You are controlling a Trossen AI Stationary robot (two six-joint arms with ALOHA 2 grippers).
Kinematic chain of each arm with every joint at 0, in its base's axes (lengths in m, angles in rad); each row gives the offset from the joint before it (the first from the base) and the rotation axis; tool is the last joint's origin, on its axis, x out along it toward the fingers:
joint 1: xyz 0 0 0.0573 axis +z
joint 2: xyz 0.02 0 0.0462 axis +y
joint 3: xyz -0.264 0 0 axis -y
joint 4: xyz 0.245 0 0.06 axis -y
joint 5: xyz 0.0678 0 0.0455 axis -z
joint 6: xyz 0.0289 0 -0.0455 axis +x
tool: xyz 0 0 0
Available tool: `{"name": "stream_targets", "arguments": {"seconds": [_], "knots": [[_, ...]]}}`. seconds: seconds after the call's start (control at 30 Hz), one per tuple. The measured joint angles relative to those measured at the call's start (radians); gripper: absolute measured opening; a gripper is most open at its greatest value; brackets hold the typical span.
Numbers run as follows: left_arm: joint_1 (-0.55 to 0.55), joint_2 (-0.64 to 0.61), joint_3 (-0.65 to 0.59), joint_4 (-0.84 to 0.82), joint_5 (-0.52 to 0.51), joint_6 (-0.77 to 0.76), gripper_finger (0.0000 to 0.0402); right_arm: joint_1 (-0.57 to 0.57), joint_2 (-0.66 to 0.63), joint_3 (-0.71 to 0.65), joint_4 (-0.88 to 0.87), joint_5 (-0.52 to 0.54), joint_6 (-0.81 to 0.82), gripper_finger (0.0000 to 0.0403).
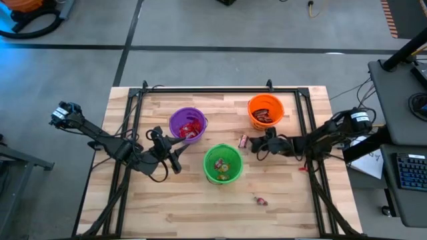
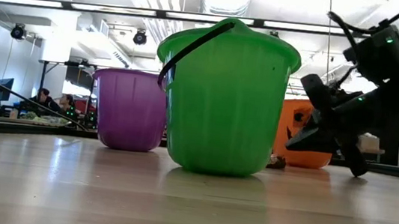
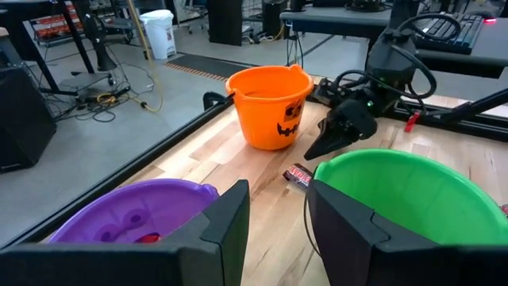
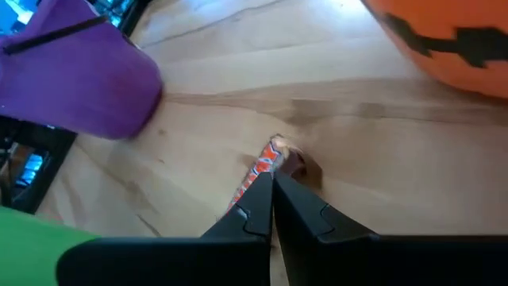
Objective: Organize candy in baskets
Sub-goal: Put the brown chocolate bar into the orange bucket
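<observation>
**Right gripper pinched shut at a candy bar that may slip free**

Seen from above, three baskets form a triangle at the table's centre: the purple basket (image 1: 187, 125) at ten o'clock, the orange basket (image 1: 265, 111) at two o'clock, the green basket (image 1: 223, 163) at six o'clock. Candy is visible inside all three. A dark brown bar (image 1: 244, 140) lies on the wood between the orange and green baskets, and one loose sweet (image 1: 260, 200) lies well apart at five o'clock.

The bar could be nudged away or dropped, because the right gripper (image 4: 271, 181) is closed fully just above and beside the bar's long side; whether any wrapper is actually caught cannot be told. A lift from there would likely leave it behind, or knock it against the orange basket nearby.

The left gripper (image 3: 276, 208) hovers between the purple and green baskets, its jaws partly parted and nothing seen between them.
</observation>
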Motion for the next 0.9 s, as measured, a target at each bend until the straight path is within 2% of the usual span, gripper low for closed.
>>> {"name": "stream_targets", "arguments": {"seconds": [0.43,0.9], "knots": [[0.0,0.0,0.0,0.0,0.0,-0.003,0.0116,-0.035,0.002,0.128,-0.209,-0.025,-0.036,0.0009],[0.0,0.0,0.0,0.0,-0.001,-0.003,0.0116,-0.025,0.002,0.134,-0.297,0.002,0.019,0.0009]]}}
